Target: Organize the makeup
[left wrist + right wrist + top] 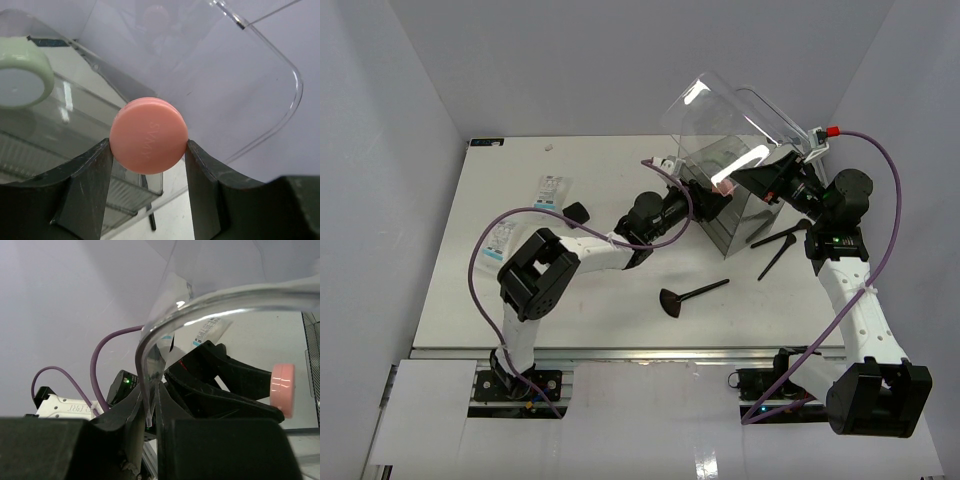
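My left gripper is shut on a round pink compact, held over the open top of the clear box. In the top view that compact shows at the box's mouth. A grey-green compact sits up and to the left in the left wrist view, behind clear plastic. My right gripper is shut on the rim of the raised clear lid, holding it up. On the table lie a black fan brush, thin black brushes and white printed packets.
The raised lid arches over the box at the back right. A second packet and a small black item lie left of my left arm. Purple cables loop around both arms. The table's front rail runs along the near edge.
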